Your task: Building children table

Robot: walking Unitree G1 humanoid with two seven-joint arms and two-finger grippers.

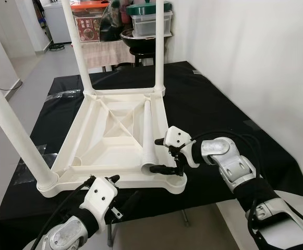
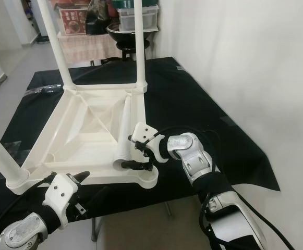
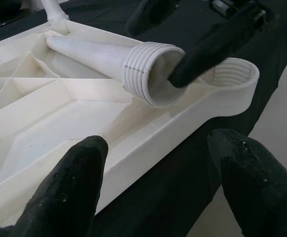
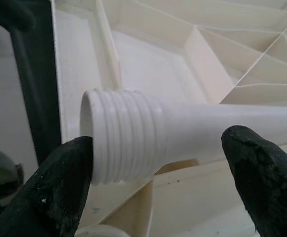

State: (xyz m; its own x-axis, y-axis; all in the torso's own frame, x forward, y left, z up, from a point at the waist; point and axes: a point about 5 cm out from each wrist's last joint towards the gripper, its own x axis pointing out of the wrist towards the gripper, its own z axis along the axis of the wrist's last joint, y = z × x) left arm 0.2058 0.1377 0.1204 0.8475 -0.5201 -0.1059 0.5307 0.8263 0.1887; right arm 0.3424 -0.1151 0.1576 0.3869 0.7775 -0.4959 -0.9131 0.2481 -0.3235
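Observation:
A white plastic table top [image 1: 114, 179] lies upside down on a black cloth. Three white legs stand screwed into its corners: one near left [image 1: 15, 130] and two at the back [image 1: 78, 47], [image 1: 160, 47]. A loose fourth leg [image 1: 148, 130] lies inside the top along its right side. Its threaded end [image 4: 123, 136] points at the empty socket [image 3: 232, 74] in the near right corner. My right gripper [image 1: 161, 155] is open and straddles that threaded end, one fingertip [image 3: 207, 49] at its mouth. My left gripper [image 3: 158, 177] is open, just off the top's near edge, holding nothing.
The black cloth [image 1: 219, 104] covers a low platform whose near edge runs just under my arms. A white wall stands close on the right. Storage boxes and a dark pot [image 1: 146, 21] crowd the back. Bare floor [image 1: 36, 67] lies to the left.

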